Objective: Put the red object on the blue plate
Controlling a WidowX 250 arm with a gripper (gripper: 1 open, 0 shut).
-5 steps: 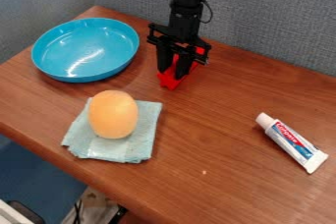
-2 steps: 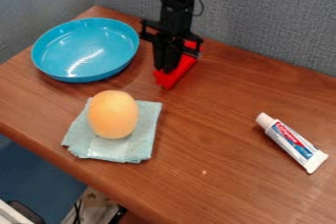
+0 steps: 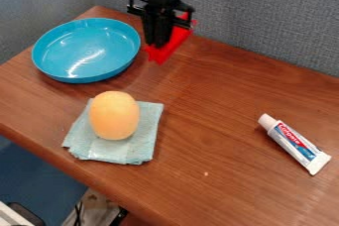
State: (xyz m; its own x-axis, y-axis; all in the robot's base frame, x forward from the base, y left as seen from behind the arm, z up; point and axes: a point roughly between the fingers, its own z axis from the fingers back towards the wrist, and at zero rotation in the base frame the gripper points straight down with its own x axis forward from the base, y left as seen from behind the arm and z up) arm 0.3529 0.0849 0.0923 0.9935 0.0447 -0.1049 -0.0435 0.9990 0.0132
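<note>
Red block (image 3: 165, 46) hangs pinched between the black gripper's (image 3: 162, 34) closed fingers, lifted clear of the brown table (image 3: 212, 121), its lower end tilted toward the camera; it sits just right of the blue plate (image 3: 86, 50), not over it; the plate rests near the table's back left corner; an orange egg (image 3: 114, 114) lies on a teal cloth (image 3: 141, 141) in front; a toothpaste tube (image 3: 292, 142) lies well apart at the right.
</note>
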